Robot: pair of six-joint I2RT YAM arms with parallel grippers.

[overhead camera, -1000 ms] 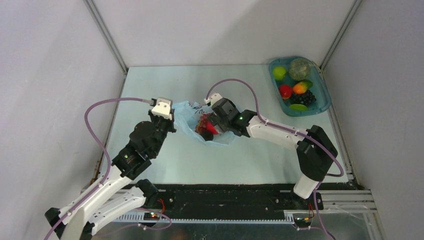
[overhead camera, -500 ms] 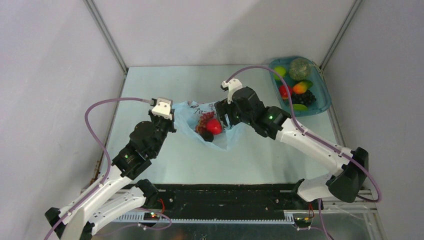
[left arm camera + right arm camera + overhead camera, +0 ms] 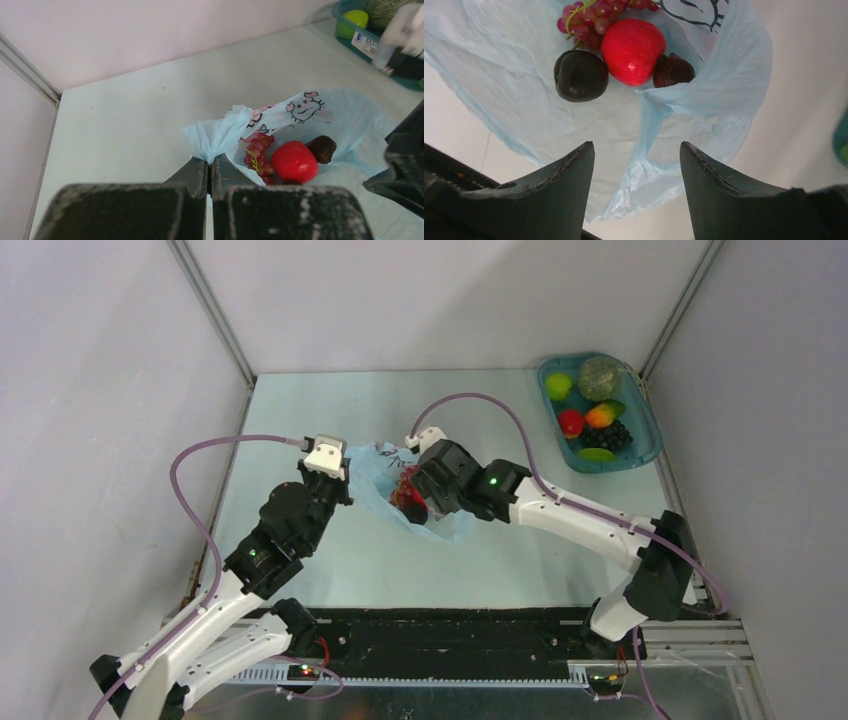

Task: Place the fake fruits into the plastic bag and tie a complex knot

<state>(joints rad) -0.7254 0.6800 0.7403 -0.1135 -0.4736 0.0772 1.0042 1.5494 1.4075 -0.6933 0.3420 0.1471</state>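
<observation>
The light-blue plastic bag (image 3: 375, 480) lies open mid-table. Inside it lie a red apple (image 3: 632, 44), a red grape bunch (image 3: 589, 20), a dark plum (image 3: 580, 75) and a dark brown fruit (image 3: 673, 70). My left gripper (image 3: 210, 162) is shut on the bag's bunched left edge (image 3: 220, 135) and holds it up. My right gripper (image 3: 637, 150) is open and empty. It hovers just above the bag's right side, with a strip of bag film (image 3: 651, 150) below its jaws. In the top view the right gripper (image 3: 425, 502) covers part of the fruits.
A teal oval tray (image 3: 652, 430) stands at the back right. It holds a lime-green fruit (image 3: 558, 386), a red fruit (image 3: 570, 423), an orange-yellow fruit (image 3: 600, 415), dark grapes (image 3: 612, 436) and a netted green melon (image 3: 600, 377). Grey walls enclose the table.
My right arm swung up and right over the bag, then came back down a little. My left gripper has kept its hold on the bag's edge.
</observation>
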